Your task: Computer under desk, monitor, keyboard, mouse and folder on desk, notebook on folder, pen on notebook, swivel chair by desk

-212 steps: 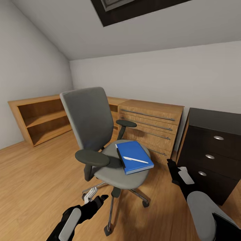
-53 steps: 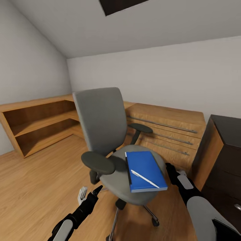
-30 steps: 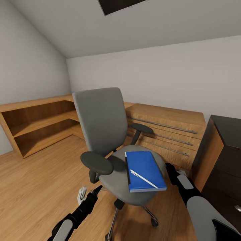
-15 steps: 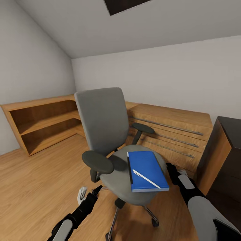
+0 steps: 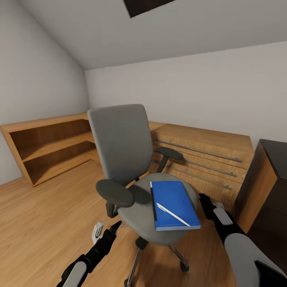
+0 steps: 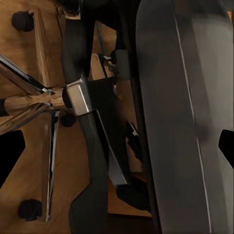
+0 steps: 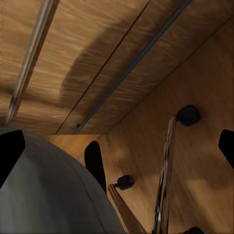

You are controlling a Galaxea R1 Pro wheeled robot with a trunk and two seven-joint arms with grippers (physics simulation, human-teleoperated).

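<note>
The grey swivel chair (image 5: 119, 143) stands on the wood floor in front of me. On its seat lies the blue folder (image 5: 177, 199), with the slim pale pen (image 5: 172, 214) resting on top. A dark strip along the folder's left side looks like the notebook (image 5: 152, 204). My left gripper (image 5: 106, 229) is open, low beside the chair's near armrest and below the seat. My right gripper (image 5: 209, 202) is open just right of the seat edge, apart from the folder. The left wrist view looks at the chair's chrome base (image 6: 29, 105). A caster (image 7: 188, 115) shows in the right wrist view.
A low oak shelf unit (image 5: 48, 147) runs along the left wall. An oak drawer chest (image 5: 203, 153) stands behind the chair. A dark drawer cabinet (image 5: 271, 187) is close on my right. Open wood floor (image 5: 44, 215) lies to the left.
Since the earliest frame the view has come closer to the chair. Over the last second the picture shifted only slightly, and both grippers kept their stance beside the seat.
</note>
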